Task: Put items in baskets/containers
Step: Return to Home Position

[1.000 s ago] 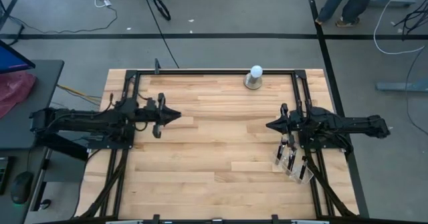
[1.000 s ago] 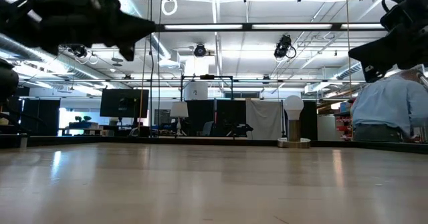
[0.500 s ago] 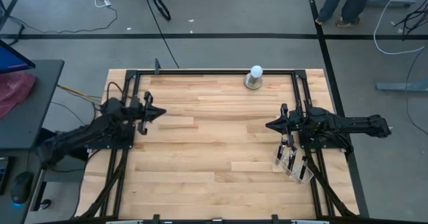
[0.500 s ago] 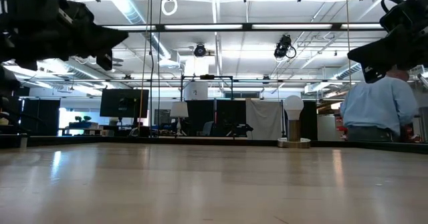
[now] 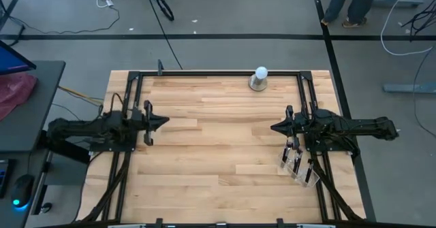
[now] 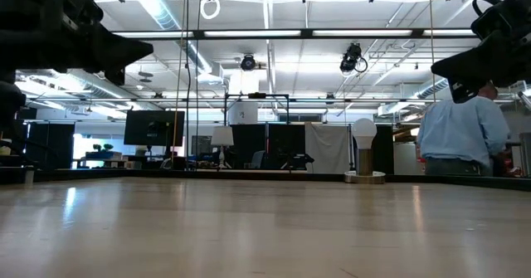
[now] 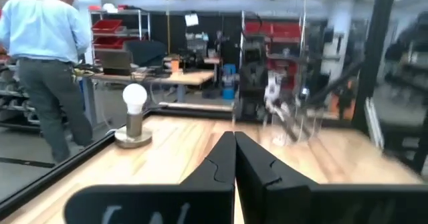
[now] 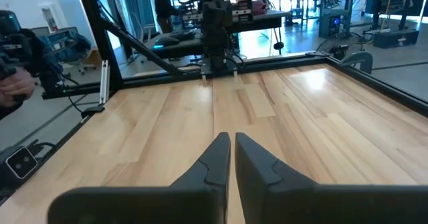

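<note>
Homing is judged in hand: the left gripper (image 5: 162, 122), jaws closed and empty, is held far from the organiser (image 5: 300, 168), the right gripper (image 5: 274, 127) likewise near it; only parking is needed.

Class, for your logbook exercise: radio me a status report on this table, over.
Left gripper shut, empty, left side. Right gripper shut, empty, right side. Brushes in clear organiser by right arm. White light bulb at far edge, nothing in the way.
</note>
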Tool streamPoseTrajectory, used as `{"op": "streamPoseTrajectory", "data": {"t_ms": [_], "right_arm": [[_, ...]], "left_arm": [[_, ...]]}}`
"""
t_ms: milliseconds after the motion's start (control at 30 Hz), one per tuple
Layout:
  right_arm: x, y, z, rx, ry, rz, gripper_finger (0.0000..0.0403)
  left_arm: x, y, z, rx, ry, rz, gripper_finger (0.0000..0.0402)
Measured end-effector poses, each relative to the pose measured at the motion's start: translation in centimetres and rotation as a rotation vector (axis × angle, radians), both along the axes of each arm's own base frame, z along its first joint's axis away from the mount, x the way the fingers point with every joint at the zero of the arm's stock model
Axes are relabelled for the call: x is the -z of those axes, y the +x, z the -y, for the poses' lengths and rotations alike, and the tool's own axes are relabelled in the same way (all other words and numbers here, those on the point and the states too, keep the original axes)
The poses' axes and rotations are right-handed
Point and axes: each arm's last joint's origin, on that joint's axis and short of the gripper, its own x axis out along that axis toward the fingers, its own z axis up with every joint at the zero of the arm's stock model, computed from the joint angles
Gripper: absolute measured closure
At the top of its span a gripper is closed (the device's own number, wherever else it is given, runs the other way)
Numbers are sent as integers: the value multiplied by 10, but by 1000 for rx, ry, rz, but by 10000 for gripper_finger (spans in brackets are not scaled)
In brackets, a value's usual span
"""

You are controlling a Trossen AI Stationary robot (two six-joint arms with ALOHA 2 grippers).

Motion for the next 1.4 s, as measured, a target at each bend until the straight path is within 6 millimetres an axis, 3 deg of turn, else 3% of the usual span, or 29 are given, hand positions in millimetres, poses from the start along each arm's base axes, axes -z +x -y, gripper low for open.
{"op": "streamPoseTrajectory", "data": {"t_ms": [367, 700, 1400], "right_arm": [[0, 0, 0, 0, 0, 0, 376], [-3, -2, 0, 0, 0, 36, 376], [-3, -2, 0, -1, 0, 33, 376]], "left_arm": [[11, 1, 1, 96, 46, -119, 400], [13, 1, -8, 29, 44, -141, 398], [13, 1, -8, 26, 45, -137, 397]]}}
